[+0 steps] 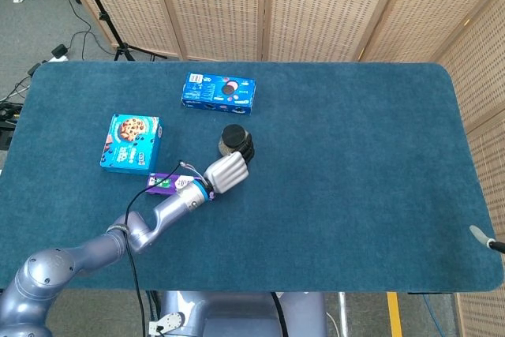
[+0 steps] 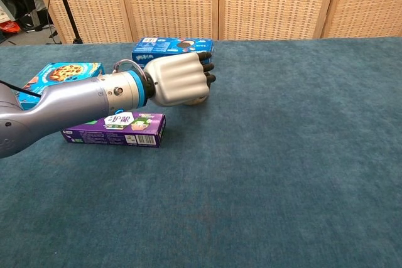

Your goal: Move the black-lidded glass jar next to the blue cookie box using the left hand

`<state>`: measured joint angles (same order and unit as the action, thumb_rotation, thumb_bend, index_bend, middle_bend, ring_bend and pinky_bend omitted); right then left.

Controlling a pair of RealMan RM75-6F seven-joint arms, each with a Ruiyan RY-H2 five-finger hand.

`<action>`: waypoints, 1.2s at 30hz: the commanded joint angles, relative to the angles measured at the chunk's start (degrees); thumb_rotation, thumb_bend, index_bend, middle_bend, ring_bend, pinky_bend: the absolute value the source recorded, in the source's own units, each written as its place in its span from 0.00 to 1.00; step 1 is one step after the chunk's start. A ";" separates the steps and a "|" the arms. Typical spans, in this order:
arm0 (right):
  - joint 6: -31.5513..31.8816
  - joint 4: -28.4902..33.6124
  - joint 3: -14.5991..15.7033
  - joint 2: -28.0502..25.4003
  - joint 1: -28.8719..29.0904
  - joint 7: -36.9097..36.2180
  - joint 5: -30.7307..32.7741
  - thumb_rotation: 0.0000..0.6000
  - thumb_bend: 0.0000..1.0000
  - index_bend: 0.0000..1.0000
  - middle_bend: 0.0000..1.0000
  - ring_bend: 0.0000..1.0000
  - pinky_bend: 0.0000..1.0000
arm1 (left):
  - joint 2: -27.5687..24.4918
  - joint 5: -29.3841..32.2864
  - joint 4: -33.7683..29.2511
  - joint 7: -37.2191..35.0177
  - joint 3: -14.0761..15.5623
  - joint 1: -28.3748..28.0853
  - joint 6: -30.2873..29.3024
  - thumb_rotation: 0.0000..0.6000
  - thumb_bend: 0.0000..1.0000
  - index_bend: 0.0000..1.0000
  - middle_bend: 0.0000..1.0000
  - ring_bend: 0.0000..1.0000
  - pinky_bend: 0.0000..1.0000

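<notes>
The glass jar point(image 1: 233, 138) with its black lid sits in the grip of my left hand point(image 1: 227, 171), whose fingers wrap around its near side. In the chest view the left hand point(image 2: 179, 80) covers nearly all of the jar point(image 2: 200, 98); only its lower edge peeks out. A dark blue cookie box point(image 1: 218, 91) lies flat just beyond the jar, also visible in the chest view point(image 2: 171, 48). A lighter blue chocolate-chip cookie box point(image 1: 131, 142) lies further left point(image 2: 59, 73). Whether the jar touches the cloth I cannot tell.
A flat purple box point(image 1: 166, 182) lies under my left forearm, seen in the chest view point(image 2: 116, 128) too. The blue tablecloth point(image 1: 355, 155) stretches bare to the right. A grey sliver, probably my right hand point(image 1: 483, 237), pokes in at the right edge.
</notes>
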<state>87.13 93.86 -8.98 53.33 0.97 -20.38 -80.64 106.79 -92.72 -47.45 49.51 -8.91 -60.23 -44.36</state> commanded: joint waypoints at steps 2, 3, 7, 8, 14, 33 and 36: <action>-0.05 -0.08 -0.05 -0.04 -0.01 -0.22 0.12 1.00 0.00 0.00 0.00 0.00 0.00 | 0.22 1.56 0.48 1.40 0.35 0.21 0.96 1.00 1.00 0.59 0.28 0.17 0.13; -0.19 -0.14 -0.06 -0.05 0.04 -0.24 0.22 1.00 0.00 0.00 0.00 0.00 0.00 | 0.04 1.91 0.35 1.63 0.54 0.35 1.00 1.00 1.00 0.59 0.28 0.17 0.13; -0.28 -0.13 -0.10 -0.13 0.05 -0.42 0.32 1.00 0.00 0.00 0.00 0.00 0.00 | -0.83 3.83 -0.40 3.26 0.41 1.04 0.99 1.00 1.00 0.59 0.28 0.17 0.13; -0.20 -0.08 -0.10 -0.15 0.01 -0.45 0.29 1.00 0.00 0.00 0.00 0.00 0.00 | -1.07 4.42 -0.65 3.89 0.30 1.25 1.04 1.00 1.00 0.59 0.28 0.17 0.13; 0.20 0.05 -0.06 -0.25 -0.18 -0.61 0.04 1.00 0.00 0.00 0.00 0.00 0.00 | -2.32 7.68 -1.99 7.02 0.21 2.67 1.35 1.00 1.00 0.59 0.28 0.17 0.13; 0.44 0.56 0.04 -0.35 -0.27 -0.28 -0.21 1.00 0.00 0.00 0.00 0.00 0.00 | -4.66 14.19 -2.17 11.42 1.53 5.56 -0.14 1.00 1.00 0.59 0.28 0.17 0.13; 0.54 0.60 0.08 -0.38 -0.33 -0.32 -0.31 1.00 0.00 0.00 0.00 0.00 0.00 | -5.11 14.83 -3.35 12.47 1.37 5.54 -0.85 1.00 1.00 0.59 0.28 0.17 0.13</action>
<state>87.67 94.46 -8.90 52.95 0.64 -20.70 -80.96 101.92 -78.21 -50.31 61.55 -7.44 -54.70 -44.88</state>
